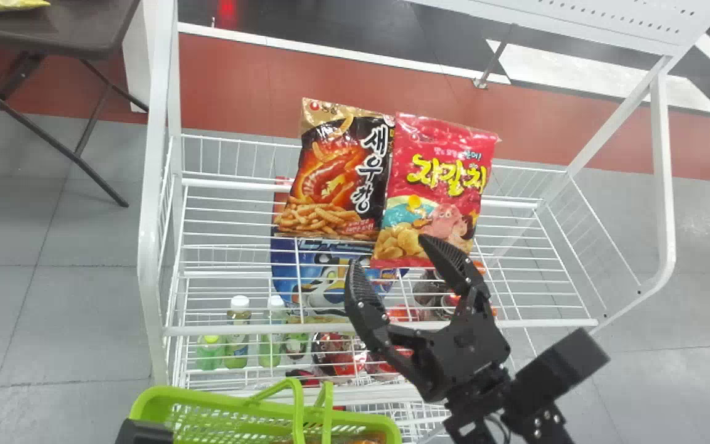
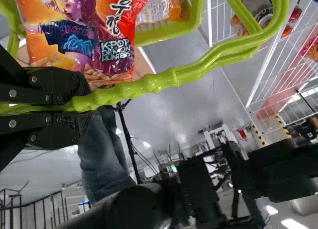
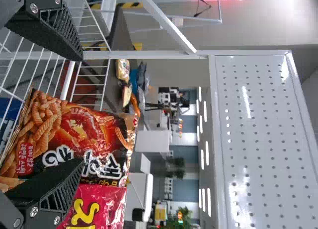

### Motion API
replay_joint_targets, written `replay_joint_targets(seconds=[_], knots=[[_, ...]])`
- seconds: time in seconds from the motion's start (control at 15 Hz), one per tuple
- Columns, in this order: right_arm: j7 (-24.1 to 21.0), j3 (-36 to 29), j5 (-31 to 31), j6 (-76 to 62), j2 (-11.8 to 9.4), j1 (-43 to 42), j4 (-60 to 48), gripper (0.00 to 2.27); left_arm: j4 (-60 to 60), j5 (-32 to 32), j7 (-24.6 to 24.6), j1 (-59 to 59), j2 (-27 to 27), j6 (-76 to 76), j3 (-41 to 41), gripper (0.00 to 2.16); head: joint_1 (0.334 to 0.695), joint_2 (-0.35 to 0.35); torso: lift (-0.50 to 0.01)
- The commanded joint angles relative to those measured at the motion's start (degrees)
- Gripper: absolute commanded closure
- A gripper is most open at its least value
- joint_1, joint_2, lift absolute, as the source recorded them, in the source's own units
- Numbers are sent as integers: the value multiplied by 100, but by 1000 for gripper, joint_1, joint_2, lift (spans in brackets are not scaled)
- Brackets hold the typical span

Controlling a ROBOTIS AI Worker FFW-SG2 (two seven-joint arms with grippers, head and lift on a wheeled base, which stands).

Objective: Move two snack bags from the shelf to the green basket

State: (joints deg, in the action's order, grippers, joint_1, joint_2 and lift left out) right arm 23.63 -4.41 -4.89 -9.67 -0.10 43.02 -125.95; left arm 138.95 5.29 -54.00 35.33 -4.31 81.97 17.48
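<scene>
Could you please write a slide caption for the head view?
Open right pincer near two snack bags side by side on a white wire shelf, with the green basket in front.

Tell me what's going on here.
A robot is at a white shelf. Its left gripper holds the green basket by its handles, with a red-and-orange bag inside. Its right gripper is open by a black snack bag and a red snack bag on the shelf, neither gripped.
</scene>
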Motion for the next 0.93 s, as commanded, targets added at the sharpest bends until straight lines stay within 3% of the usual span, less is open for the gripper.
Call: replay_joint_targets(seconds=[0.0, 0.33, 0.87], knots=[[-209, 125, -91, -214, 15, 215, 35, 110, 1, 51, -40, 35, -9, -27, -79, 2054, 695, -350, -16], [-948, 266, -373, 366, 15, 523, -167, 113, 89, 59, -40, 193, -53, -27, -149, 2054, 695, -350, -16], [-1194, 406, -179, 612, 15, 549, -299, 113, 194, 24, -5, 299, -53, -27, -149, 2054, 695, -350, -16]])
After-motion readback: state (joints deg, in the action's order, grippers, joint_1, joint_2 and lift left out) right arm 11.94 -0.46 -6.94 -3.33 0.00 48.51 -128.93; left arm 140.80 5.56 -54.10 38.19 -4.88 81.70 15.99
